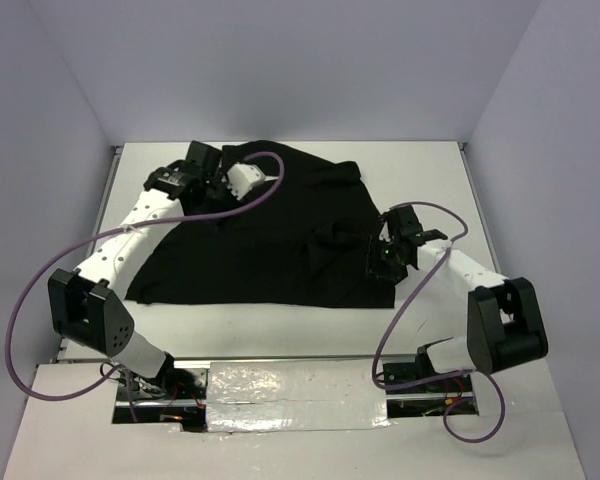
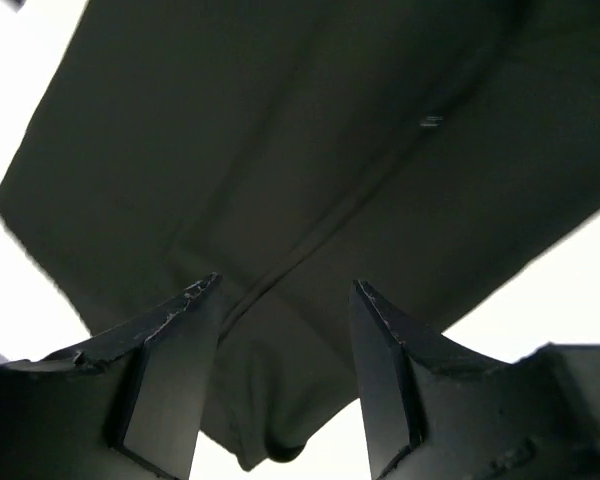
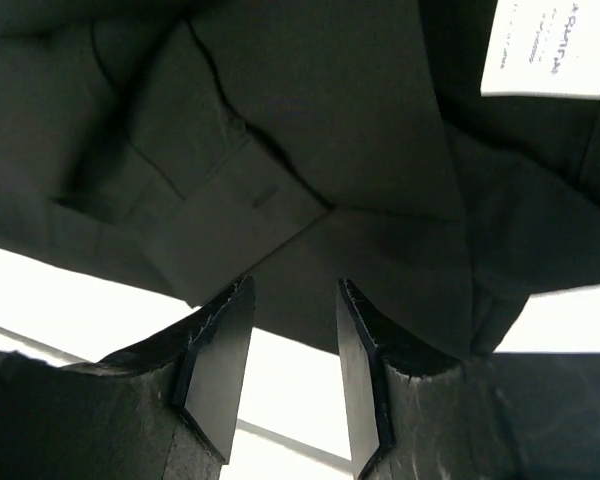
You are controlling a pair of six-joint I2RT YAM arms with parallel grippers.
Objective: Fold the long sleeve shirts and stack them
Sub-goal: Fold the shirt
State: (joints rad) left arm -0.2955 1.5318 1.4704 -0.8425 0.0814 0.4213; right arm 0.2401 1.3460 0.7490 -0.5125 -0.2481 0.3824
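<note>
One long sleeve shirt (image 1: 270,240), plain black, lies spread flat across the table. In the right wrist view its white tag (image 3: 545,50) shows at the top right, near a cuff (image 3: 230,215). My left gripper (image 1: 205,165) hovers over the shirt's far left corner. Its jaws stand open in the left wrist view (image 2: 287,283), with a fold of the shirt (image 2: 280,150) lying below and between them, not pinched. My right gripper (image 1: 382,260) is at the shirt's right edge. It is open (image 3: 296,284), with its tips at the cloth's border and bare table between the fingers.
The white table (image 1: 280,330) shows bare strips in front of the shirt and along both sides. Grey walls (image 1: 50,100) close in on the left, right and back. A purple cable (image 1: 270,170) loops over the shirt's far part. A foil-covered strip (image 1: 280,385) runs between the arm bases.
</note>
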